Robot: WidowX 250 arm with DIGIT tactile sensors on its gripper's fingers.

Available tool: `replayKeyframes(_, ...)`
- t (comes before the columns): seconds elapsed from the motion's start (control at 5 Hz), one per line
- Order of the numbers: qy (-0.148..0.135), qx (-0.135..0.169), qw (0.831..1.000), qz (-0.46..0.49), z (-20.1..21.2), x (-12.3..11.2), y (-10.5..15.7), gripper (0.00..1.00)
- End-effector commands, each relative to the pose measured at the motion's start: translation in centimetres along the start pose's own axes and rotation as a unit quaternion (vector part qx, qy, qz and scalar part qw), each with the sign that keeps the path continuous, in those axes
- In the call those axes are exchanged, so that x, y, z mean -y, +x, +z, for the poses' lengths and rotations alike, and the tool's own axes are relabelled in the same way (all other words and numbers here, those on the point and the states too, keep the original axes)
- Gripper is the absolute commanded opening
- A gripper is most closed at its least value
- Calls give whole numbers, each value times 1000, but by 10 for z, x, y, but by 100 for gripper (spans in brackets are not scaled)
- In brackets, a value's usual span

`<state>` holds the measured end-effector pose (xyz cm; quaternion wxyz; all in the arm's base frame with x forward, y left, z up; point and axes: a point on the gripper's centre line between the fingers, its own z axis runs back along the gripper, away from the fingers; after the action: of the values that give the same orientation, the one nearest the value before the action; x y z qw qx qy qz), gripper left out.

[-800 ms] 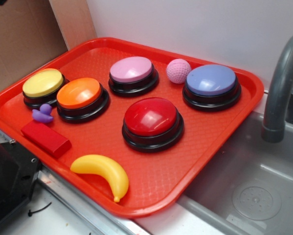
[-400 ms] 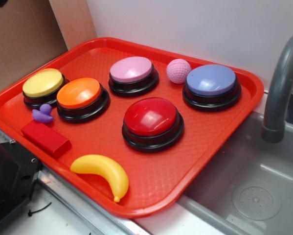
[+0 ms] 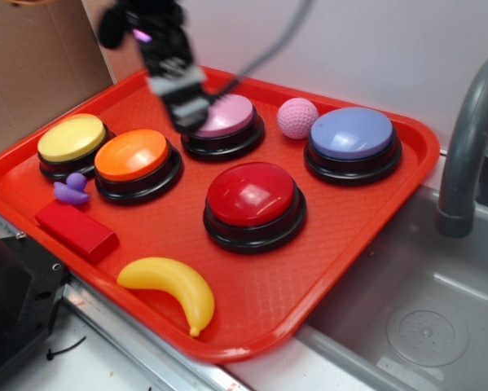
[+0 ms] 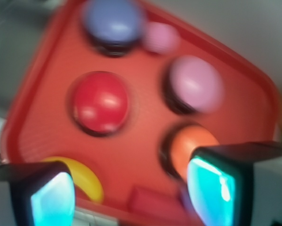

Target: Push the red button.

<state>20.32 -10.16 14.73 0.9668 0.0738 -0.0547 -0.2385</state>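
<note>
The red button (image 3: 252, 194), a glossy dome on a black base, sits at five o'clock from the gripper (image 4: 131, 188), whose fingers (image 4: 211, 186) are spread apart.

The red button (image 3: 252, 194) is sitting with bare tray (image 3: 349, 220) floor ringing it. The pink button (image 3: 226, 122) is standing just behind it, the orange button (image 3: 132, 156) to its left, the blue button (image 3: 352, 137) behind-right, and the banana (image 3: 172, 285) in front. The blurred tool (image 3: 186, 110) is hanging over the pink button's left edge, nothing covering the red dome.
</note>
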Motion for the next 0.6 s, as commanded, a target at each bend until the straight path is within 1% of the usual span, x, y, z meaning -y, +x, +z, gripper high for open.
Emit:
replayKeyframes(0.0,-51,34,993,-104,-34,21,23,100)
replayKeyframes(0.2,-80,27,993,-85,-52,18,19,100)
replayKeyframes(0.4,-97,5,992,-76,-74,16,24,100)
